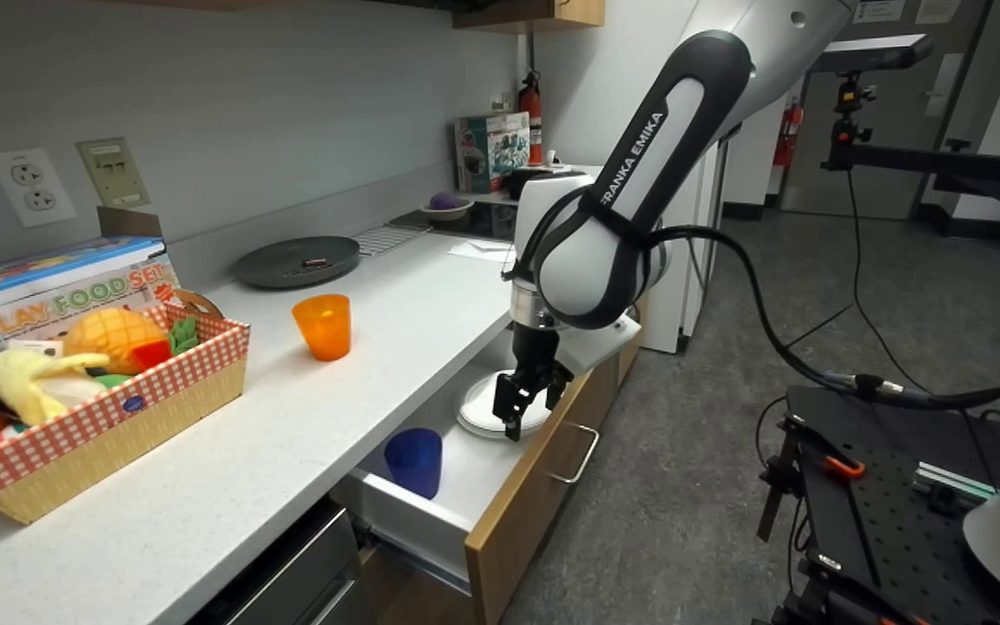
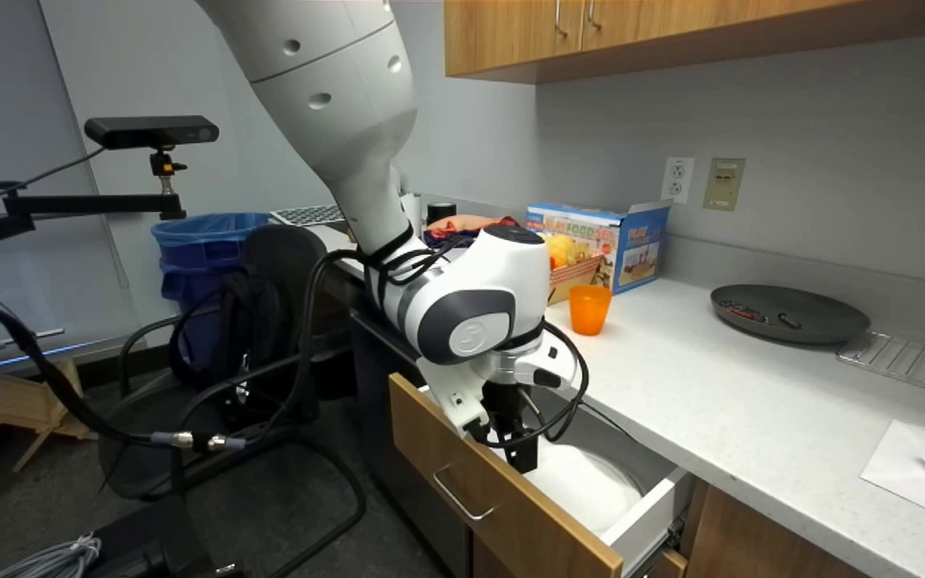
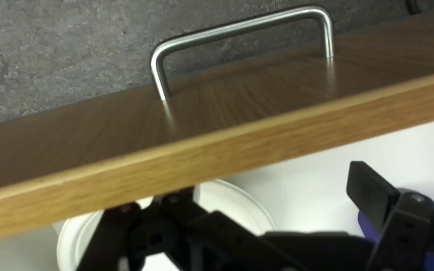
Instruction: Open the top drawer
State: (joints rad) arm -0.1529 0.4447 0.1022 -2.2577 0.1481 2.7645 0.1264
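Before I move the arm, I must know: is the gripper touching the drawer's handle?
Apart. In the wrist view, the drawer front stands between the gripper, inside, and the handle, outside.

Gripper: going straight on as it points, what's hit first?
Most likely the white plate in the open top drawer: the gripper points down toward it. Depth is unclear; the drawer bottom beside it could come first.

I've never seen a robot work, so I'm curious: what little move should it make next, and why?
Probably pull the top drawer further out: it stands only partly open, baring the blue cup inside, and the open gripper hangs behind the drawer's wooden front, holding nothing.
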